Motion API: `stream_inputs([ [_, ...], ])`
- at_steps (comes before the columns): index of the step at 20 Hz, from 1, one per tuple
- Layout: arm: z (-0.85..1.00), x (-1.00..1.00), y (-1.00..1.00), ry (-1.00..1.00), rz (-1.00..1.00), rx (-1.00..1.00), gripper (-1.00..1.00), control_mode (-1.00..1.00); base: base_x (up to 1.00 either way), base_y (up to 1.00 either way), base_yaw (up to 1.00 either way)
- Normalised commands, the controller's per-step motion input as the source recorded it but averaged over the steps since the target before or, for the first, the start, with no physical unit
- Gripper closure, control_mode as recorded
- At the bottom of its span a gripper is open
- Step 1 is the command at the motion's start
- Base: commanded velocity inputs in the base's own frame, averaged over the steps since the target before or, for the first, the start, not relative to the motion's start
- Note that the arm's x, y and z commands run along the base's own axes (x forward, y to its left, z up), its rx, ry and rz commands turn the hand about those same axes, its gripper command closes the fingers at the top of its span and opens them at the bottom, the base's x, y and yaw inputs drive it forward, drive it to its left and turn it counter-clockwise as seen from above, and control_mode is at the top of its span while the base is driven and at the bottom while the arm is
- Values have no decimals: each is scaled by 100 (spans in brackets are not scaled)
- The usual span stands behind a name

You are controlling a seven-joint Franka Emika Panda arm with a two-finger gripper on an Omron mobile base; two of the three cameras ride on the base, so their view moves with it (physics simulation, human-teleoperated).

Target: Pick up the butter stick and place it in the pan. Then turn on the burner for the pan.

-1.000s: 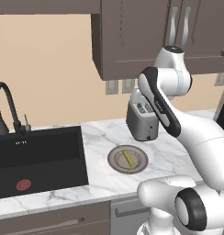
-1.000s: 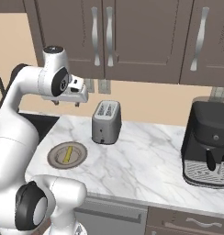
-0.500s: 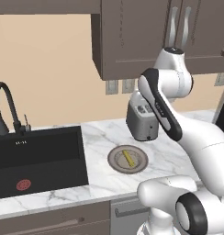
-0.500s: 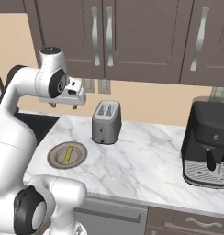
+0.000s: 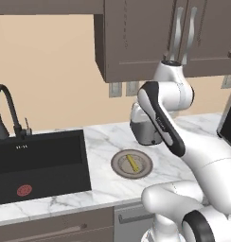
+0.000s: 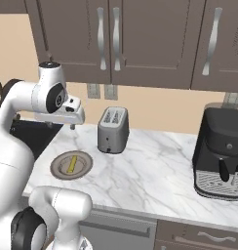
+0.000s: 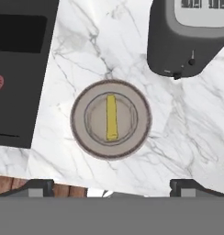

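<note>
The butter stick [image 7: 111, 117] is being shown from straight above in the hand view, lying in the middle of a tan round plate [image 7: 81, 133] on the marble counter [image 7: 187, 119]. In that view the gripper [image 7: 112, 186] is being held well above the plate with its fingers [image 7: 38, 186] spread wide apart, nothing being pinched between them.

In the right base view the coffee machine [image 6: 222, 151] is being shown at the far right of the counter, well apart from the plate [image 6: 60, 168], and the gripper [image 6: 72, 117] is being seen hanging above the counter beside the toaster [image 6: 112, 131]. In the left base view the black sink [image 5: 39, 163] and its faucet [image 5: 6, 111] are being shown to the left of the plate [image 5: 118, 165], with the butter stick [image 5: 132, 163] on it.

The plate is sitting near the counter's front edge, between sink and toaster and touching neither. Bare marble is lying all around it, and open counter is stretching between toaster and coffee machine.
</note>
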Motion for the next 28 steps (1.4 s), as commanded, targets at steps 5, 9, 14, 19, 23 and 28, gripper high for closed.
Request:
stream_inputs([
  [5,-56,0,8,5,0,-2,-100,-100,0,0,0],
  [9,-56,2,0,6,0,-3,-100,-100,0,0,0],
  [14,-53,12,0,7,1,-5,-100,-100,0,0,0],
  [19,-44,18,3,9,2,-3,-100,-100,0,0,0],
  [23,-40,20,0,2,2,-1,-100,-100,0,0,0],
  [28,-35,18,0,0,1,0,-100,-100,0,0,0],
])
